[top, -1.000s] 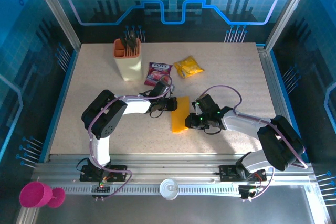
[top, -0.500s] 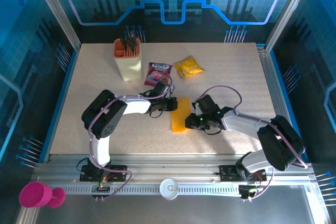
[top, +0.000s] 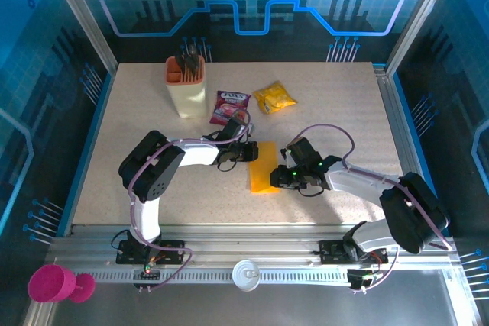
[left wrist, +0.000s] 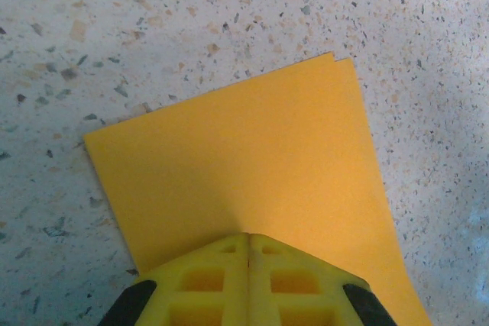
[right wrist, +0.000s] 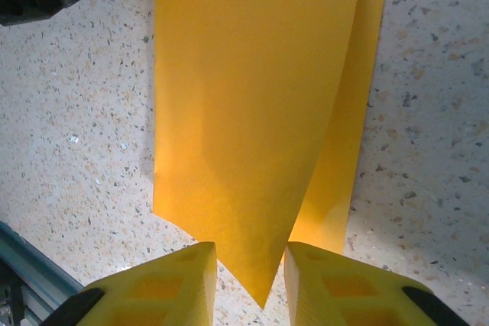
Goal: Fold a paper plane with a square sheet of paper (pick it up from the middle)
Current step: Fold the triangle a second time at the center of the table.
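The orange-yellow sheet of paper (top: 263, 166) lies folded to a narrow strip in the middle of the table. My left gripper (top: 253, 151) is shut, and its yellow fingertips rest on top of the sheet (left wrist: 244, 150) near its far left edge. My right gripper (top: 278, 178) is open at the strip's near right side. In the right wrist view the upper layer of the paper (right wrist: 244, 112) curls up off the lower layer, and its pointed corner hangs between my two fingers (right wrist: 164, 284) without being pinched.
A beige holder (top: 187, 89) with dark tools stands at the back left. A purple printed packet (top: 231, 106) and a crinkled yellow snack packet (top: 275, 98) lie behind the paper. A pink cup (top: 52, 283) sits off the table at the near left.
My right gripper has edged slightly right and up, away from the paper's near right edge. The left gripper has held still on the sheet.
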Tool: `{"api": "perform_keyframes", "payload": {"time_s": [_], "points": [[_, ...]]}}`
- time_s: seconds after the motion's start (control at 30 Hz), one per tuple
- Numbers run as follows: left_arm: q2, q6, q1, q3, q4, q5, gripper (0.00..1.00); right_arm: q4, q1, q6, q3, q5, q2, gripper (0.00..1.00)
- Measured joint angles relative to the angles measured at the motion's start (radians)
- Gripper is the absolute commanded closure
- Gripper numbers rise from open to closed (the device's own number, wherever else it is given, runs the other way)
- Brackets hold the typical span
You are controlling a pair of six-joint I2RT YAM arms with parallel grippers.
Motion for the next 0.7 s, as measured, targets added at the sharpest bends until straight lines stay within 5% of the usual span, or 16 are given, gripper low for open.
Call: {"api": "perform_keyframes", "payload": {"time_s": [0.7], "points": [[0.001,0.000,0.001,0.000,0.002,0.007,0.98,0.148,-0.043,0.053,-0.029,-0.103,0.079,0.59]]}}
